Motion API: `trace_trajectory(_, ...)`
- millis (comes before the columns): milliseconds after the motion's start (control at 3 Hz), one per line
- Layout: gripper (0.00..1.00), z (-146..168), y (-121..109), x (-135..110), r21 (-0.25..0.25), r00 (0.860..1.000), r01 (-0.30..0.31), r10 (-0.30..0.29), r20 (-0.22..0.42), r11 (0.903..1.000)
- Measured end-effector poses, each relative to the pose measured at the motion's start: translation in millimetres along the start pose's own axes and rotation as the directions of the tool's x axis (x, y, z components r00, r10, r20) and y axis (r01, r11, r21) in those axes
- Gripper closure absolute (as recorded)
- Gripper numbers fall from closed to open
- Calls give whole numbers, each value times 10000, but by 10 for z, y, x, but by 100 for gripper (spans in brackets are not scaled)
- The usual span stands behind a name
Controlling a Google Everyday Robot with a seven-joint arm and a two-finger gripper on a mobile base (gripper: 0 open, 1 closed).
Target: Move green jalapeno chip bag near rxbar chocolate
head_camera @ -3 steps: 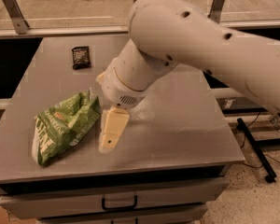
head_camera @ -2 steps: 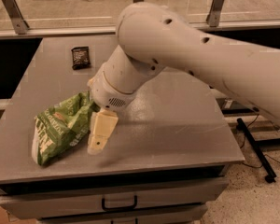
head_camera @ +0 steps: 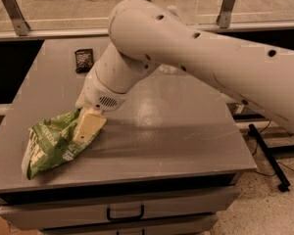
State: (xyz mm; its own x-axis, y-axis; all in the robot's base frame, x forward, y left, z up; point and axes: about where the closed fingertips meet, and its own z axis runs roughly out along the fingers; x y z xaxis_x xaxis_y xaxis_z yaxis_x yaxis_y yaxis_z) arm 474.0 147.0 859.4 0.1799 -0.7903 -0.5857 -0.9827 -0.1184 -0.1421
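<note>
The green jalapeno chip bag (head_camera: 46, 148) lies crumpled near the front left corner of the grey table (head_camera: 186, 131). The rxbar chocolate (head_camera: 84, 59), a small dark bar, lies flat at the table's back left, well apart from the bag. My gripper (head_camera: 87, 127) hangs from the big white arm and is down at the bag's upper right side, overlapping its edge. The arm covers the middle of the table behind it.
The table has drawers below its front edge with a black handle (head_camera: 125, 214). A glass barrier with metal posts (head_camera: 12, 12) runs behind the table. A black stand leg (head_camera: 267, 155) lies on the floor at the right.
The gripper has moved left and down from beside the bag onto the bag's right edge. The bag has shifted slightly left and toward the front, and the bar has not visibly shifted.
</note>
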Motion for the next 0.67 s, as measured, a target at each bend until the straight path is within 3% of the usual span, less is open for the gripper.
trace_trajectory(333, 64, -109, -202, 152, 338, 9979, -643, 643, 14, 9974)
trace_trajectory(667, 88, -371, -456, 491, 1039, 9869, -1609, 1614, 33, 9815)
